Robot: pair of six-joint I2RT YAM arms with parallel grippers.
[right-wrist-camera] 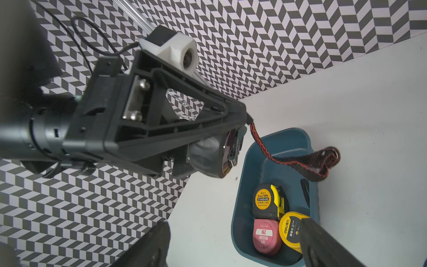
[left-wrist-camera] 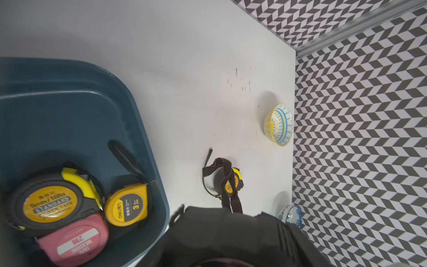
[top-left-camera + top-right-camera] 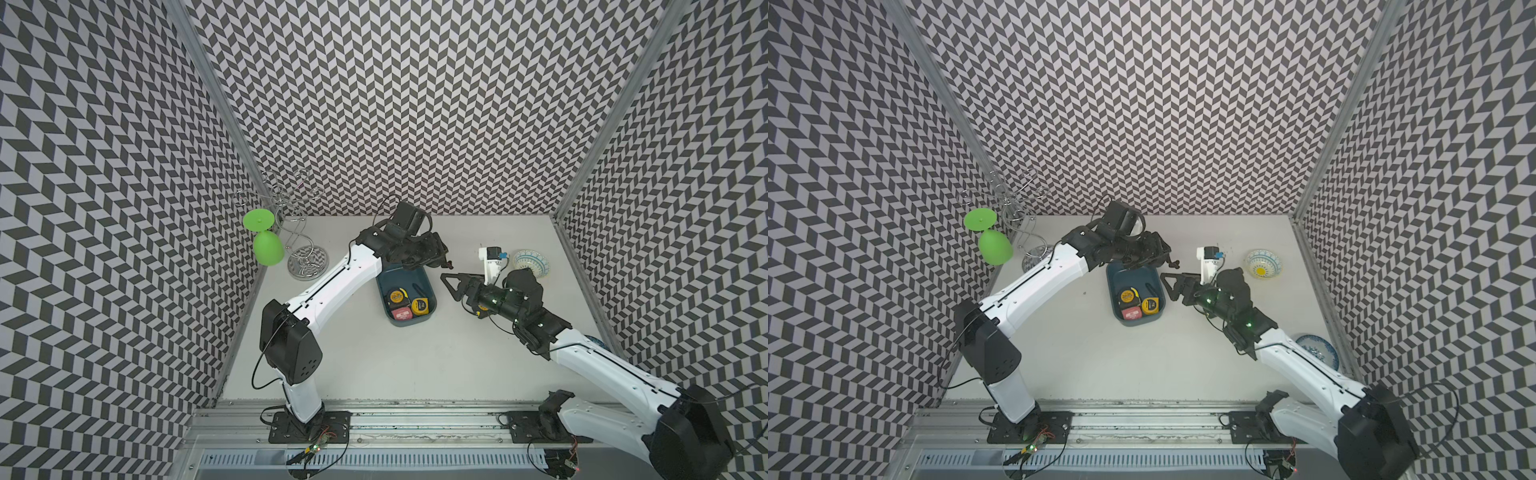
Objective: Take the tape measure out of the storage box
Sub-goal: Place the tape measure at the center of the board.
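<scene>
The dark teal storage box (image 3: 400, 277) (image 3: 1130, 275) (image 2: 69, 115) (image 1: 277, 138) holds three tape measures: black-yellow (image 3: 397, 296), yellow (image 3: 419, 305) and pink (image 3: 401, 313). My left gripper (image 3: 438, 254) (image 3: 1163, 255) hovers over the box's far end, shut on a dark tape measure (image 1: 212, 157) (image 2: 231, 235). Its red-black strap (image 1: 300, 161) sticks out to the right, past the box. My right gripper (image 3: 451, 286) (image 3: 1170, 283) (image 1: 233, 249) stands open just right of the box, nothing between its fingers.
Another yellow-black tape measure (image 2: 236, 182) (image 3: 482, 310) lies on the table under the right wrist. A yellow-blue bowl (image 3: 531, 262) (image 2: 278, 124) and a blue-white bowl (image 3: 1316, 349) sit along the right wall. A green glass (image 3: 266, 245) hangs on a wire rack (image 3: 305, 262) at far left.
</scene>
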